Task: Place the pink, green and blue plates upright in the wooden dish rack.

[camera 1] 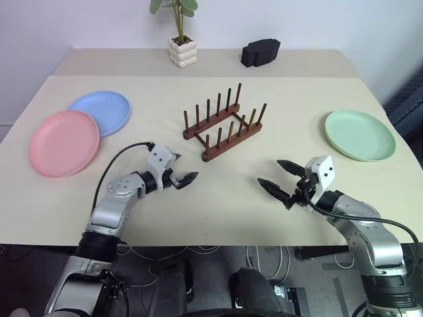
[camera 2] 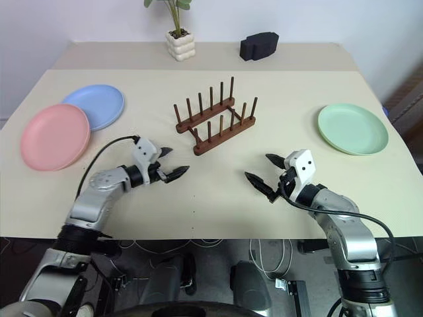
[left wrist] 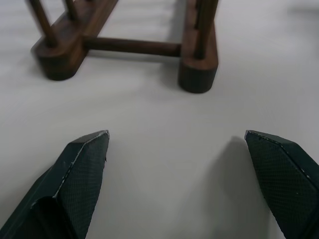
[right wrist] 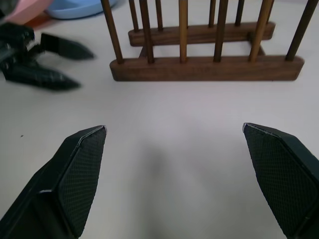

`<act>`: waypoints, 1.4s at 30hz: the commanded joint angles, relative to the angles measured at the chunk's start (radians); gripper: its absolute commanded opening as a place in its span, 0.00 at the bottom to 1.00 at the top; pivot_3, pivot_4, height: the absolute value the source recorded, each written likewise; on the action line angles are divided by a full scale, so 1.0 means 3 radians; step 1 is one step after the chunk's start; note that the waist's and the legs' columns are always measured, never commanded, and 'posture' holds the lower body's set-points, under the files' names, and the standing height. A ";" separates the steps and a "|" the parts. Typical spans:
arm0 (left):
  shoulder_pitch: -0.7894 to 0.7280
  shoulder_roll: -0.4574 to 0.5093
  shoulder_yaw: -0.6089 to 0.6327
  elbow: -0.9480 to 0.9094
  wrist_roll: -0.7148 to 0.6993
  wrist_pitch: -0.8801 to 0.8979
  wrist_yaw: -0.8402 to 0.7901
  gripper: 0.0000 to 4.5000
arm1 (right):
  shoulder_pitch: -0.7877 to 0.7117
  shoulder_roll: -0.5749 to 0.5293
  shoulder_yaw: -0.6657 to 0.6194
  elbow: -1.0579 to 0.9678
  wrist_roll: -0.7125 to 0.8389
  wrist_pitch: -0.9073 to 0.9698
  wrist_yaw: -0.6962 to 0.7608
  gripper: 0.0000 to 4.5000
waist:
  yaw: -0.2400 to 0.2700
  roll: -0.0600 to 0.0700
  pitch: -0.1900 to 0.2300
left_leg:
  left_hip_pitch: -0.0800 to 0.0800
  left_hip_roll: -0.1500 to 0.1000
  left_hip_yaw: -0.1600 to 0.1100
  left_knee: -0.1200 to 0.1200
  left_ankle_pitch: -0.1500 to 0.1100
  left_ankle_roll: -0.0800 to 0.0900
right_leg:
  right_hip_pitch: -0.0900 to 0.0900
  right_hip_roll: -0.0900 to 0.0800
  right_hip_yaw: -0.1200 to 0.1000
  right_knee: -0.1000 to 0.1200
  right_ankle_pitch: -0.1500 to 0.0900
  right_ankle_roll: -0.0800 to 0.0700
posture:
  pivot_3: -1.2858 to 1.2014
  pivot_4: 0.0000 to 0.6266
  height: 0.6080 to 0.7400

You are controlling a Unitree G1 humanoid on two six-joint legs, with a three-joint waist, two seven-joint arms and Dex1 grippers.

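Rack position: the wooden dish rack (camera 1: pixel 225 125) stands near the middle of the tabletop (camera 1: pixel 218 198), set at an angle, its two rails parallel with upright pegs along each. No plate sits in it.

Plates: the pink plate (camera 1: pixel 63 142) lies flat at the robot's left side of the tabletop, with the blue plate (camera 1: pixel 100 112) just behind it; the pink rim overlaps the blue one's near edge. The green plate (camera 1: pixel 359 135) lies flat at the robot's right side, well apart from the rack and from the other two.

Left pincer (camera 1: pixel 183 176): spread wide, nothing between the fingers, pointing toward the rack's near end from the robot's left. The left wrist view has the rack's end close ahead, with bare tabletop between both fingers.

Right pincer (camera 1: pixel 279 178): spread wide and empty, in front of the rack on the robot's right, aimed toward the left. The right wrist view has the long side of the rack ahead, with the left pincer off to one side.

Other items: a small potted plant (camera 1: pixel 182 41) and a black block (camera 1: pixel 260 52) stand at the far edge.
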 commanded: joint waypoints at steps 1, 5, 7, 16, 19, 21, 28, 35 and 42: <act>-0.0132 -0.0061 -0.0141 0.0157 0.0089 -0.0108 -0.0143 1.00 | 0.0128 0.0023 0.0048 -0.0394 0.0091 0.0087 -0.0059 1.00 | 0.0005 0.0000 0.0000 | 0.0000 0.0000 0.0000 0.0001 0.0000 0.0000 | 0.0001 0.0000 0.0000 0.0000 0.0000 0.0000 | 0.52 0.24 0.94; -0.0365 -0.0160 -0.0209 0.0531 0.0211 -0.0212 -0.0153 1.00 | 0.0313 0.0041 0.0173 -0.0696 0.0087 0.0175 -0.0120 1.00 | 0.0007 -0.0001 -0.0001 | 0.0000 -0.0002 -0.0001 0.0002 -0.0001 0.0001 | 0.0004 -0.0001 -0.0001 -0.0001 0.0000 0.0000 | 0.52 0.24 0.94; -0.0450 -0.0246 -0.0218 0.0673 0.0211 -0.0258 -0.0179 1.00 | 0.0332 0.0087 0.0191 -0.0717 0.0063 0.0178 -0.0199 1.00 | -0.0002 -0.0001 -0.0002 | 0.0001 -0.0002 -0.0001 0.0004 -0.0001 0.0001 | 0.0005 -0.0001 -0.0001 -0.0001 0.0001 0.0001 | 0.52 0.24 0.94; -0.0790 -0.0625 -0.0370 0.1248 0.0440 -0.0475 -0.0198 0.94 | 0.0471 0.0151 0.0222 -0.0820 0.0024 0.0145 -0.0363 1.00 | 0.0009 -0.0002 -0.0003 | 0.0001 -0.0005 -0.0004 0.0006 -0.0001 0.0003 | 0.0008 -0.0002 -0.0002 -0.0002 0.0001 0.0002 | 0.52 0.24 0.94; -0.0754 -0.0649 -0.0321 0.1225 0.0398 -0.0526 -0.0254 0.73 | 0.0516 0.0133 0.0198 -0.0841 0.0032 0.0141 -0.0374 1.00 | 0.0003 -0.0002 -0.0003 | 0.0001 -0.0004 -0.0005 0.0005 -0.0001 0.0003 | 0.0008 -0.0001 -0.0002 -0.0002 0.0001 0.0002 | 0.52 0.24 0.94; -0.0723 -0.0641 -0.0311 0.1203 0.0398 -0.0534 -0.0270 0.52 | 0.0533 0.0122 0.0183 -0.0849 0.0033 0.0140 -0.0379 1.00 | 0.0002 -0.0002 -0.0003 | 0.0001 -0.0004 -0.0006 0.0005 -0.0001 0.0002 | 0.0008 -0.0001 -0.0002 -0.0002 0.0001 0.0002 | 0.52 0.24 0.94; -0.0646 -0.0535 -0.0231 0.1199 0.0361 -0.0670 -0.0402 0.17 | 0.0587 0.0025 0.0124 -0.0858 0.0026 0.0163 -0.0344 1.00 | -0.0004 -0.0002 -0.0003 | 0.0002 -0.0004 -0.0007 0.0006 -0.0002 0.0003 | 0.0010 -0.0001 -0.0003 -0.0002 0.0001 0.0002 | 0.52 0.24 0.94; -0.0622 -0.0100 -0.0274 0.1105 0.0112 -0.1027 -0.1522 0.17 | 0.0751 -0.0229 0.0143 -0.0791 -0.0113 0.0122 -0.0221 1.00 | -0.0015 -0.0002 -0.0004 | 0.0002 -0.0002 -0.0007 0.0001 0.0000 0.0000 | 0.0006 0.0001 -0.0003 -0.0002 0.0001 0.0002 | 0.52 0.24 0.94; -0.0907 0.0066 -0.0283 0.1535 0.0164 -0.1374 -0.2034 0.17 | 0.0809 -0.0186 0.0215 -0.0826 -0.0183 0.0099 -0.0256 1.00 | 0.0007 -0.0003 -0.0003 | -0.0001 -0.0004 -0.0007 0.0004 -0.0003 0.0004 | 0.0007 -0.0001 -0.0004 -0.0004 0.0001 0.0001 | 0.52 0.24 0.94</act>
